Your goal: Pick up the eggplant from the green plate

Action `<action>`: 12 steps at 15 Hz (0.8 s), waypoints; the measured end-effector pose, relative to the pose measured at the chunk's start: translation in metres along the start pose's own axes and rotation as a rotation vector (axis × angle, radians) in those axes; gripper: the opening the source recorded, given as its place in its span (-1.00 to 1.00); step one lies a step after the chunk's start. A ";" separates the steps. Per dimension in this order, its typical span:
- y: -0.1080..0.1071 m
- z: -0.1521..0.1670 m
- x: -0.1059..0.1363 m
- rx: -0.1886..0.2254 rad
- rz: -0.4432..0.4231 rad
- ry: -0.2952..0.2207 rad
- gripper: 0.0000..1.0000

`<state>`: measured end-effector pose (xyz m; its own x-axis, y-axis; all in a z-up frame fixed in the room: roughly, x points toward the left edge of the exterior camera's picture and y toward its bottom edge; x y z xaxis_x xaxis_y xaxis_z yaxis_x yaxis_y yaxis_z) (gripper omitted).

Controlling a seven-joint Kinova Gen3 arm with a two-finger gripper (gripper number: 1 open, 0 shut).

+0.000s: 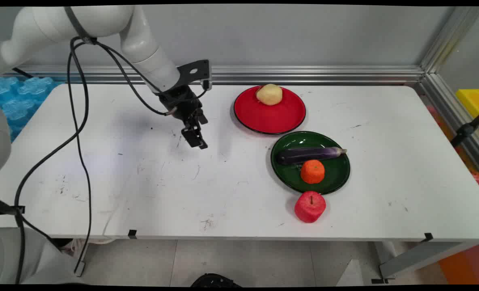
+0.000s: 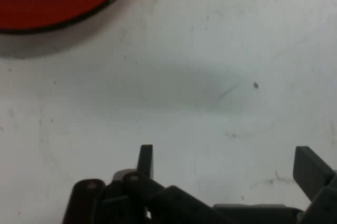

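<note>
Claw (image 1: 197, 139) released and empty, poised over bare bench (image 1: 142, 182) left of the red plate (image 1: 270, 115); wide open surface lies toward the bench's left and near edges.

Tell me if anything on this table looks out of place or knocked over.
Only the red apple stands out: it sits on the bare table just off the green plate, while the eggplant and orange lie on that plate and the potato on the red plate. Nothing is spilled or tipped.
</note>
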<state>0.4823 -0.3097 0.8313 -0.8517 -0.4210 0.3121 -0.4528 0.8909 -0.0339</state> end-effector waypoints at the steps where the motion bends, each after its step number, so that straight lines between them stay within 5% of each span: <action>1: -0.001 0.001 0.004 0.005 -0.003 0.008 1.00; 12: -0.002 0.006 0.053 0.039 -0.017 0.085 1.00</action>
<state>0.4369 -0.3348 0.8421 -0.8188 -0.4187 0.3928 -0.4786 0.8757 -0.0642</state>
